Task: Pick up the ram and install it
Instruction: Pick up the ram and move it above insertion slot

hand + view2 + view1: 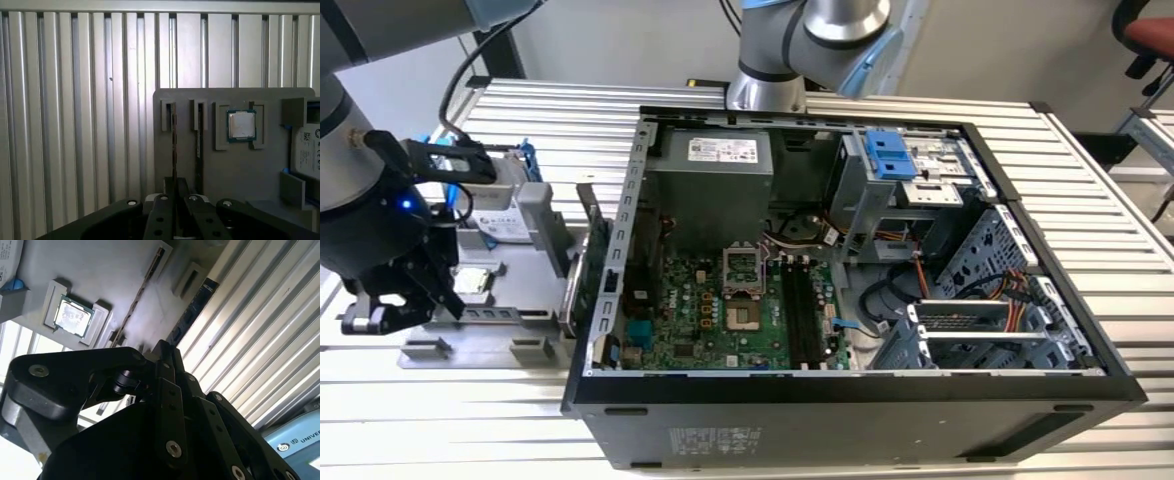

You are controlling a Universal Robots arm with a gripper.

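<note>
The ram (pixel 173 145) is a thin dark stick held on edge between my gripper's fingers, lifted out of its slot in the grey parts tray (pixel 235 170); it appears as a narrow strip (pixel 142 295) in the second wrist view. A second dark stick (pixel 199 142) stands in the slot beside it. My black gripper (pixel 175 186) hangs over the tray in line with the first stick, its fingers close together; it is seen as (pixel 164 351) in the second wrist view. In the exterior view the gripper (pixel 403 312) is at the left, above the tray (pixel 507 300). Black memory slots (pixel 801 310) lie on the motherboard.
The open computer case (pixel 854 385) stands to the exterior view's right of the tray. On the tray sit a processor chip (pixel 471 281), a hard drive in a blue frame (pixel 500 215) and an upright green expansion card (pixel 591 250). A second arm's base (pixel 767 90) stands behind the case.
</note>
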